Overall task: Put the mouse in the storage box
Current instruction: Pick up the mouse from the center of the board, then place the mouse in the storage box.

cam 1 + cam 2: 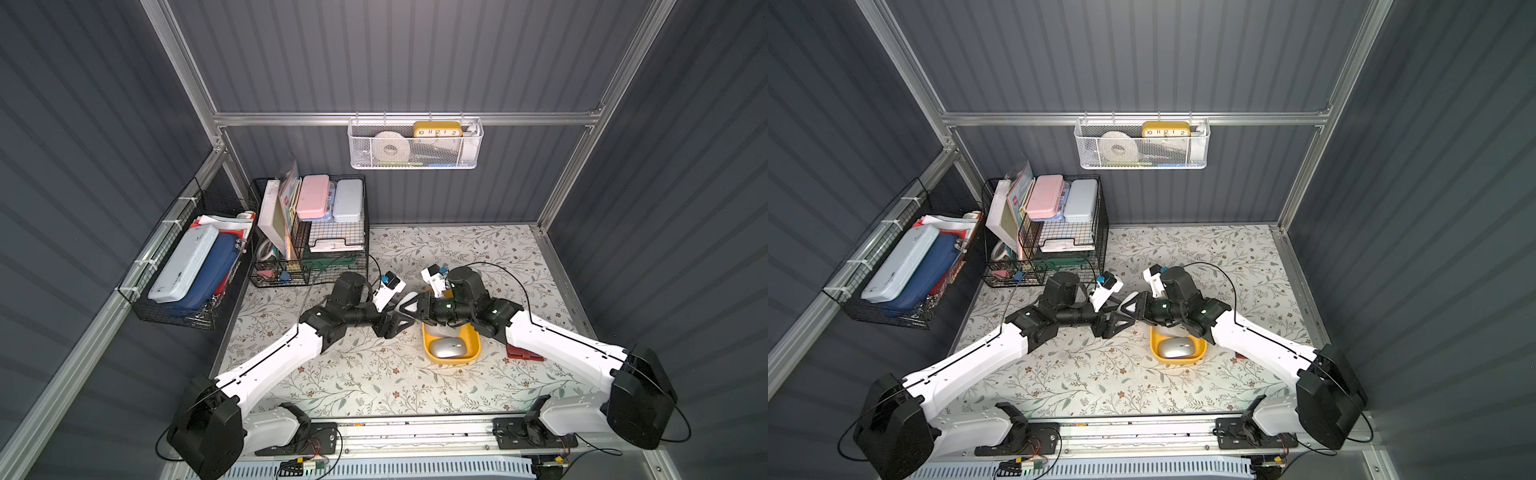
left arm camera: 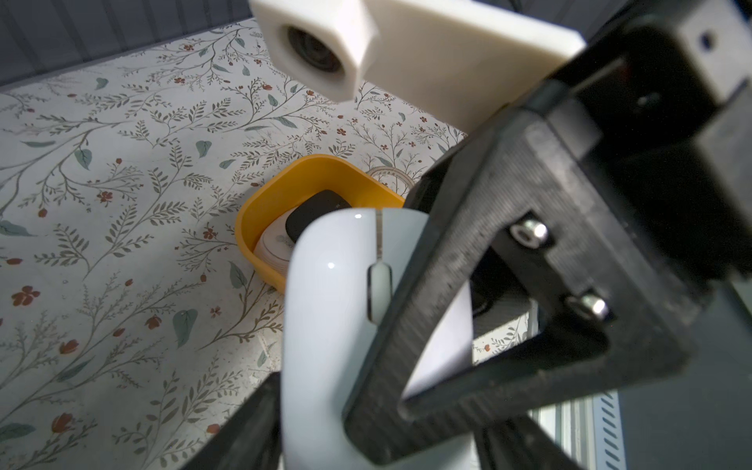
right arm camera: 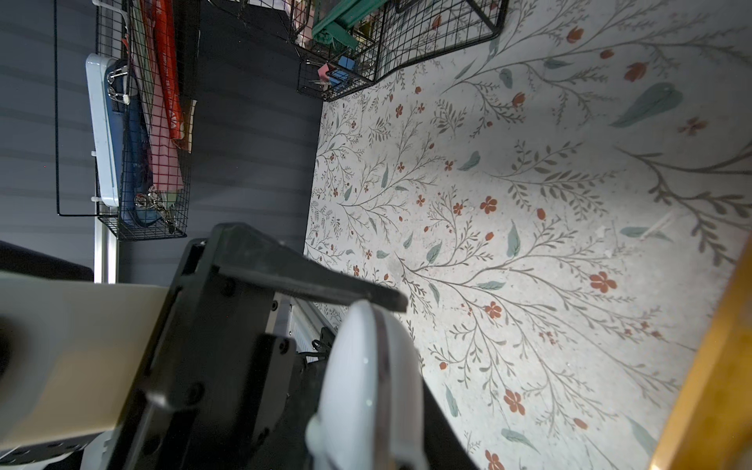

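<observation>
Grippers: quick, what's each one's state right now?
Left gripper: fingers flank the white mouse; grip cannot be told.
Right gripper: closed, holding the white mouse.

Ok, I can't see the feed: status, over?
Right gripper shut on white mouse. Left gripper alongside it, grip unclear. Storage box close by; silver mouse already inside.
</observation>
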